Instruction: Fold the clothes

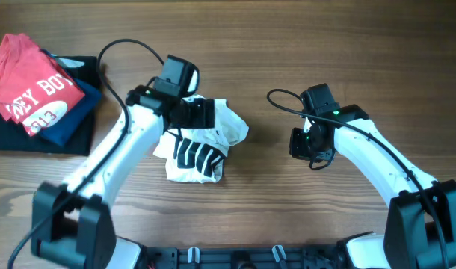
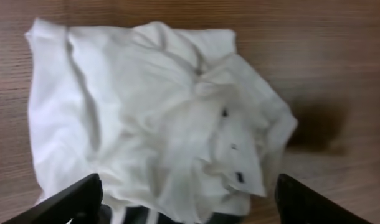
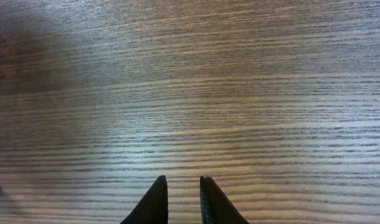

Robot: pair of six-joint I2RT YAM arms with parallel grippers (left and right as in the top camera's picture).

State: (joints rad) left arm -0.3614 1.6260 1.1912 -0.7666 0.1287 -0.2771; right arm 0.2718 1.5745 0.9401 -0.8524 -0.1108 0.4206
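Observation:
The white T-shirt lies crumpled in a rough bundle on the wooden table, with its black striped print showing at the near edge. My left gripper hangs just over the bundle's far side. In the left wrist view the shirt covers about half the frame and the left gripper is open wide, its fingers on either side of the cloth with nothing held. My right gripper is to the right, apart from the shirt. In the right wrist view it is almost shut, empty, over bare wood.
A red shirt with white lettering lies on folded navy and black garments at the far left. Black cables loop over both arms. Bare wood lies between the shirt and the right arm.

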